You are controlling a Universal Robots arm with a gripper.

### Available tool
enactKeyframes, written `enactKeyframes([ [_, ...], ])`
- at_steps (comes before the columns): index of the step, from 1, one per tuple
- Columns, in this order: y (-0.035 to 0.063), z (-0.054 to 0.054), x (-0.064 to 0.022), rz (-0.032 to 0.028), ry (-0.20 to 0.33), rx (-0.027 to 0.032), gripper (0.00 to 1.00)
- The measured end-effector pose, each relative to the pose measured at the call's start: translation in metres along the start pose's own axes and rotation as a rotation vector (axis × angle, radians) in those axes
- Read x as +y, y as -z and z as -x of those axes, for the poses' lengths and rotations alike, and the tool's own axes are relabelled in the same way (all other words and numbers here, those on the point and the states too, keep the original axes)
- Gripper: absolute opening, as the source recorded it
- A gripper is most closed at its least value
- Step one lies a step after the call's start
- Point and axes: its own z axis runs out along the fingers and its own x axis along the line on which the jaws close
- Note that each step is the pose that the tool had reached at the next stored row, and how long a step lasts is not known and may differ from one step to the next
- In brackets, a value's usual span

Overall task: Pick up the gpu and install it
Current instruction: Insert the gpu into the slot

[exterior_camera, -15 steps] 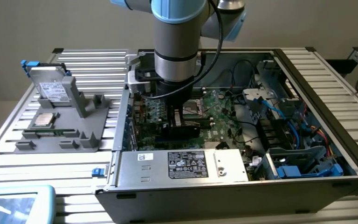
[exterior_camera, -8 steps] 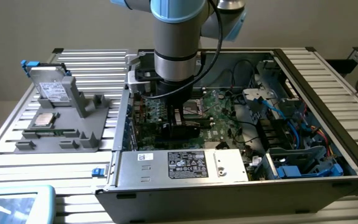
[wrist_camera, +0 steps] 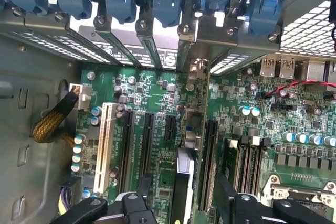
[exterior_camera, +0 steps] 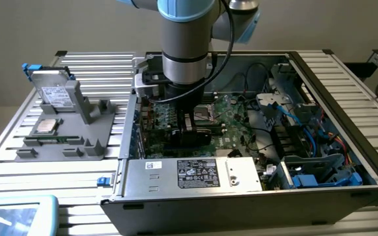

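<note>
Upright gpu (wrist_camera: 195, 129) stands between claw (wrist_camera: 181, 203) fingers, slots flanking.

Glossy green motherboard (wrist_camera: 168, 145), matt metal case (exterior_camera: 241, 206)

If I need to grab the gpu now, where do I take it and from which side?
Grip the gpu by its exposed upper long edge, coming straight down, with the gripper pinching its two flat faces. It stands thin and upright on the motherboard, so only that edge is free.

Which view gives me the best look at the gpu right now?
The wrist view: the gpu stands edge-on on the motherboard, between the fingers of the open gripper. In the exterior view, the arm covers most of it.
</note>
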Motion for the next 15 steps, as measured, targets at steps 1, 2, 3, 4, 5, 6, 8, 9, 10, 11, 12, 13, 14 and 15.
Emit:
enactKeyframes([
  [1,-0.0001,0.000,0.0000,-0.0007,0.000,0.0000,0.58],
  [2,0.0002,0.000,0.0000,-0.0011,0.000,0.0001,0.58],
  [3,0.0009,0.000,0.0000,-0.0012,0.000,0.0004,0.58],
  [4,0.0018,0.000,0.0001,-0.0014,0.000,0.0004,0.58],
  [5,0.0036,0.000,0.0002,-0.0015,0.000,0.0004,0.58],
  [6,0.0065,0.000,0.0002,-0.0015,0.000,0.0003,0.58],
  [8,0.0128,0.000,0.0003,-0.0017,0.000,-0.0001,0.58],
  [9,0.0160,0.000,0.0003,-0.0017,0.000,-0.0003,0.58],
  [10,0.0194,-0.001,0.0003,-0.0016,0.000,-0.0003,0.58],
  [11,0.0224,-0.001,0.0005,-0.0016,0.000,-0.0004,0.58],
  [12,0.0258,-0.001,0.0006,-0.0016,0.000,-0.0004,0.58],
  [13,0.0293,-0.001,0.0011,-0.0016,0.000,-0.0004,0.58],
  [14,0.0327,-0.001,0.0016,-0.0017,0.000,-0.0005,0.58],
  [15,0.0364,-0.001,0.0025,-0.0016,0.000,-0.0003,0.58],
])
